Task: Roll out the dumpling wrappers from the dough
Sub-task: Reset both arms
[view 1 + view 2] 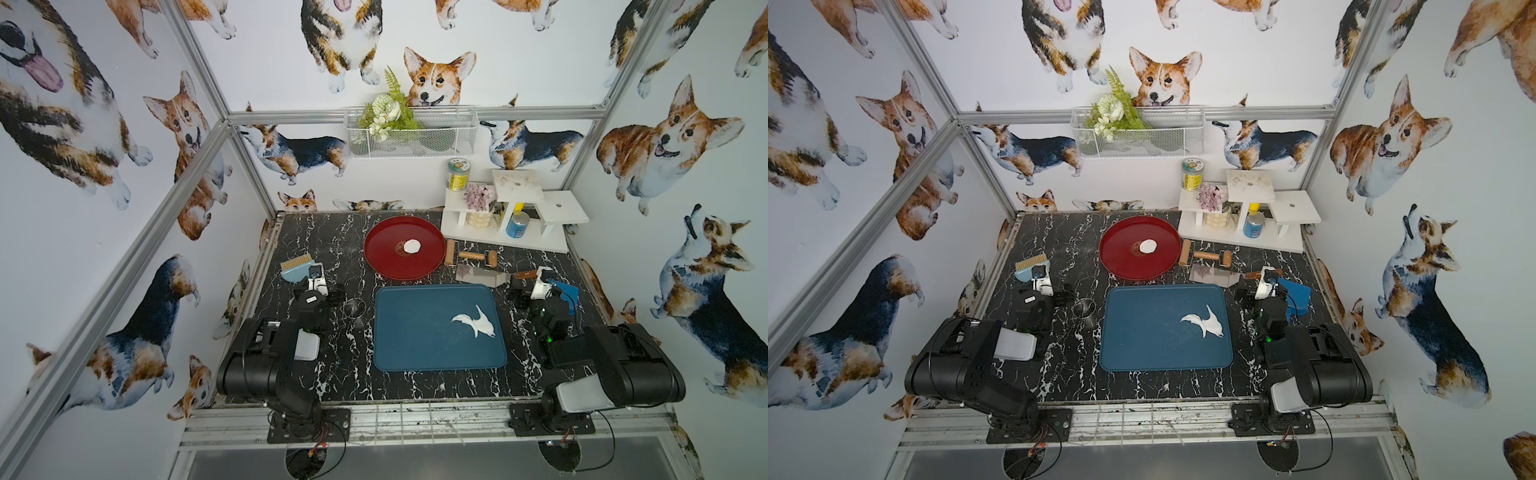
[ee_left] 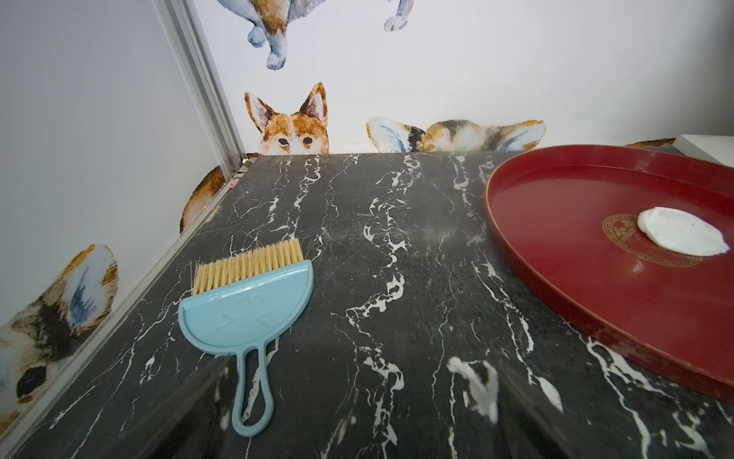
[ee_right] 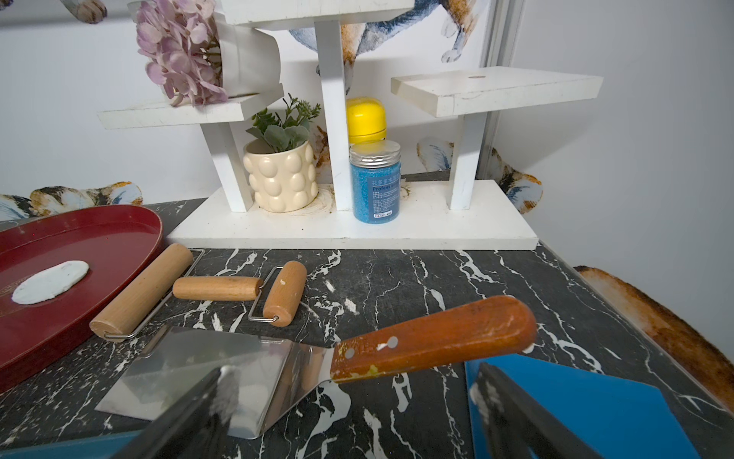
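Toward the right side of the blue tray [image 1: 415, 332] lies the dough [image 1: 478, 324]: a ragged, flattened white scrap with thin pointed tails. One cut dumpling wrapper [image 1: 412, 246], a small neat disc, sits flat near the middle of the red plate [image 1: 386, 266]. Left gripper [image 2: 357, 381]: jaws wide apart, empty, with the blue hand brush [image 2: 246, 306] just ahead. Right gripper [image 3: 351, 381]: jaws likewise spread, nothing clamped; the spatula [image 3: 433, 339] lies on the table [image 3: 397, 286] just ahead of it (contact not discernible). White smears on the fingertips [image 3: 228, 377] suggest the dough is tacky. Handling estimate: the scrap is light and soft with no stiffness, and its tails would likely stretch or tear if pinched alone. Better to take it at the thicker central body, or slide the spatula blade under it. For flattening, the wooden roller [image 3: 216, 288], lying between plate and white shelf [image 3: 349, 234], should be gripped at its short handle. The disc looks floppy and easily dented, so lift it from beneath, not by the rim.
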Controlling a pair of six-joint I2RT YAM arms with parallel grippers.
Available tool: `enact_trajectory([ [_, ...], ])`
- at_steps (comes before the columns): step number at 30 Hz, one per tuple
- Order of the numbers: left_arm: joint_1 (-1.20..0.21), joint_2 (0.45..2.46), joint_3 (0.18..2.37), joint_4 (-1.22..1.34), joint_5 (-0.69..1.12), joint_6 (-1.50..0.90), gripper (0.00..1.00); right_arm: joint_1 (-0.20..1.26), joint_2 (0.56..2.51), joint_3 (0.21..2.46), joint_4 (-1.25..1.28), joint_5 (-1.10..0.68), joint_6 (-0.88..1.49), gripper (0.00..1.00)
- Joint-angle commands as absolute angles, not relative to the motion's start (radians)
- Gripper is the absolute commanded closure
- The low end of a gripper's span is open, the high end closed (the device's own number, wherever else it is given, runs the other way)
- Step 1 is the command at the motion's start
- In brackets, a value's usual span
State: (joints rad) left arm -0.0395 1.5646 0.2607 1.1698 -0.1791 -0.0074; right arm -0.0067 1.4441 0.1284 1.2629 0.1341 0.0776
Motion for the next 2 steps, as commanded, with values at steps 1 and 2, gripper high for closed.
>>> enact_trajectory([
  [1, -0.038, 1.564, 0.259, 1.212, -0.174, -0.005, 0.00, -0.003, 1.442, 0.133, 1.281, 0.152, 0.074, 0.00],
  [2, -0.038, 1.564, 0.262, 1.208, -0.168, -0.002, 0.00, -0.004, 1.442, 0.131, 1.281, 0.151, 0.075, 0.00],
])
